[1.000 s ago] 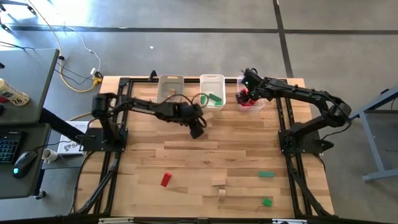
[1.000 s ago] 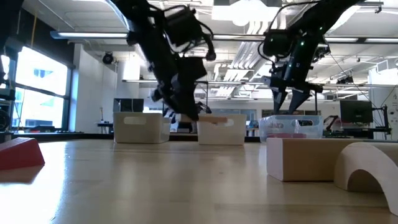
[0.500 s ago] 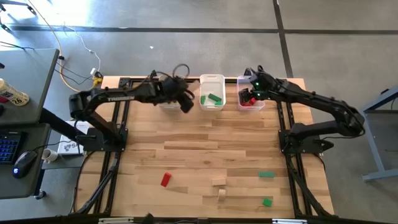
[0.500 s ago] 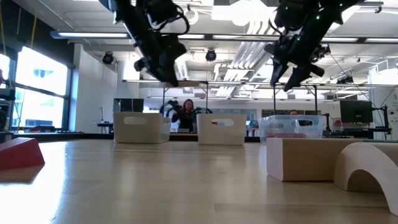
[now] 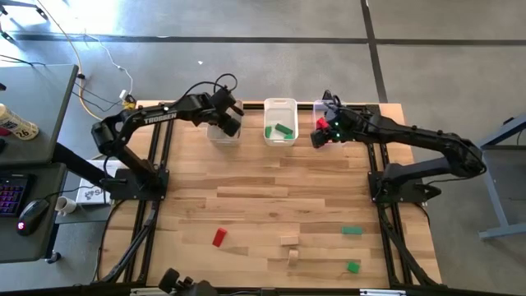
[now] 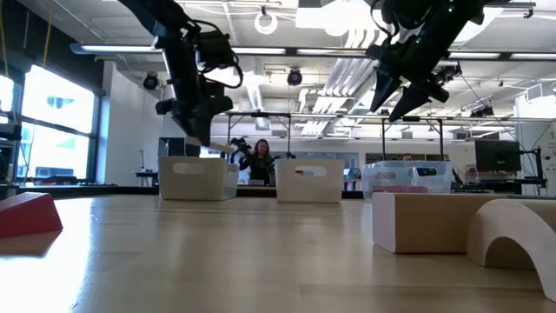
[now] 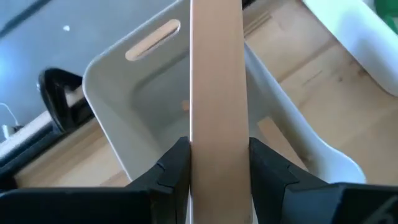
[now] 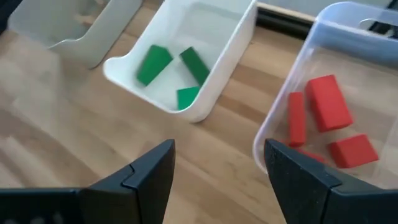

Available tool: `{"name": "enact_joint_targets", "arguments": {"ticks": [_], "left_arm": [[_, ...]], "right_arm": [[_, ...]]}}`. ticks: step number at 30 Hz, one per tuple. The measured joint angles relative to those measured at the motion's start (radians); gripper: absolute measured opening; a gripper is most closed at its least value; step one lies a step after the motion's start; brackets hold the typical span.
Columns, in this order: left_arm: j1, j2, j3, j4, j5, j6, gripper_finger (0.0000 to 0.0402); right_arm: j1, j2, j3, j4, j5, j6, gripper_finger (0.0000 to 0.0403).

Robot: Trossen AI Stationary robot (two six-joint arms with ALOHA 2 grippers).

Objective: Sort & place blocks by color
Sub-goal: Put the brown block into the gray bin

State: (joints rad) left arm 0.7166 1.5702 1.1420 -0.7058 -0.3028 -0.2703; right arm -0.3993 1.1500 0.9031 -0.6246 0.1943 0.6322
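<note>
My left gripper (image 5: 229,123) hangs over the left white bin (image 5: 220,133) at the table's far edge, shut on a long tan plank (image 7: 216,87). My right gripper (image 8: 217,180) stands open and empty above the near rim of the clear bin (image 5: 335,138), which holds red blocks (image 8: 328,106). The middle white bin (image 5: 280,108) holds green blocks (image 8: 173,67). On the near half of the table lie a red block (image 5: 219,238), a tan block (image 5: 288,240), a tan arch (image 5: 293,256) and two green blocks (image 5: 351,231) (image 5: 352,266). My left gripper pinches the tan plank by its two long edges (image 7: 194,155), one finger (image 7: 174,171) on each side. The plank runs forward along the fingers and out past their tips. The fingers slant down toward the far edge, and the plank hangs clear above the left bin's opening.
The three bins stand in a row along the far edge between the two arms' black frames. A broad stretch of bare wood (image 5: 271,193) lies between the bins and the loose blocks. In the low view a person (image 6: 260,159) shows behind the table.
My left gripper has carried the tan plank up, toward the far edge and toward the left, from in front of the middle bin to above the left bin, turning as it went. My right gripper has risen a little by the red bin, still open.
</note>
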Motion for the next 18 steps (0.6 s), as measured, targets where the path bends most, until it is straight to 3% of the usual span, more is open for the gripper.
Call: {"name": "enact_joint_targets", "arguments": {"ticks": [6, 13, 18], "left_arm": [[0.020, 0.046, 0.000, 0.007, 0.083, -0.020, 0.0098], [0.023, 0.117, 0.000, -0.002, 0.095, -0.057, 0.0098], [0.024, 0.137, 0.000, -0.002, 0.106, -0.059, 0.0139]], "right_arm": [[0.066, 0.000, 0.000, -0.001, -0.062, 0.024, 0.0233], [0.151, 0.000, 0.000, -0.004, -0.163, 0.084, 0.0233], [0.219, 0.000, 0.000, -0.012, -0.180, 0.101, 0.0233]]}}
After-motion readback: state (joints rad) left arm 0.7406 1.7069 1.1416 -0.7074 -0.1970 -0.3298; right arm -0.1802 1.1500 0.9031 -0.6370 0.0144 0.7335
